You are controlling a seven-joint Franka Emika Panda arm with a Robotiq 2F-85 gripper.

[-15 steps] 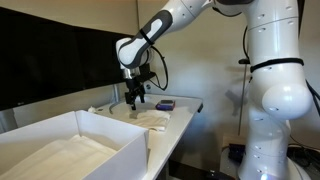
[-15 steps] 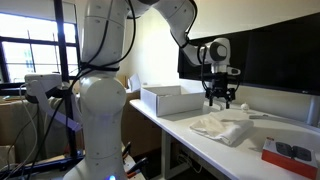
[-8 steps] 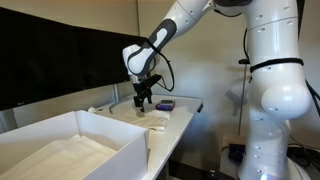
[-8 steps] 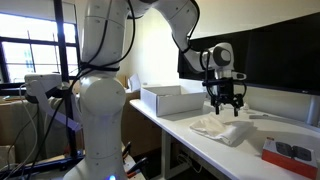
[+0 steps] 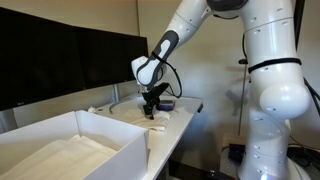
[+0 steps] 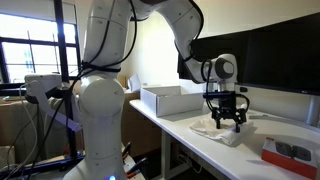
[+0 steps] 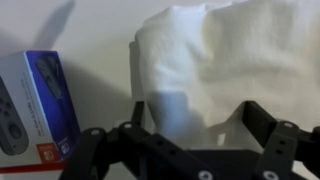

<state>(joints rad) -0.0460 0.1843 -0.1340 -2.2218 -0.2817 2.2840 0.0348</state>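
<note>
A crumpled white cloth (image 7: 215, 60) lies on the white table, seen also in both exterior views (image 5: 155, 118) (image 6: 222, 128). My gripper (image 7: 195, 120) hangs just above the cloth with its jaws open and nothing between them. In both exterior views the gripper (image 5: 153, 112) (image 6: 228, 122) points straight down at the cloth. A small box (image 7: 35, 100) with a game-controller picture lies beside the cloth on the table (image 5: 165, 104) (image 6: 290, 152).
A large open white box (image 5: 70, 145) (image 6: 172, 99) stands on the table away from the cloth. Dark monitors (image 5: 60, 60) (image 6: 270, 55) line the back wall. The robot's white base (image 5: 278, 164) (image 6: 90, 166) stands by the table's edge.
The arm has shifted a little sideways over the cloth and come lower. The jaws have stayed open.
</note>
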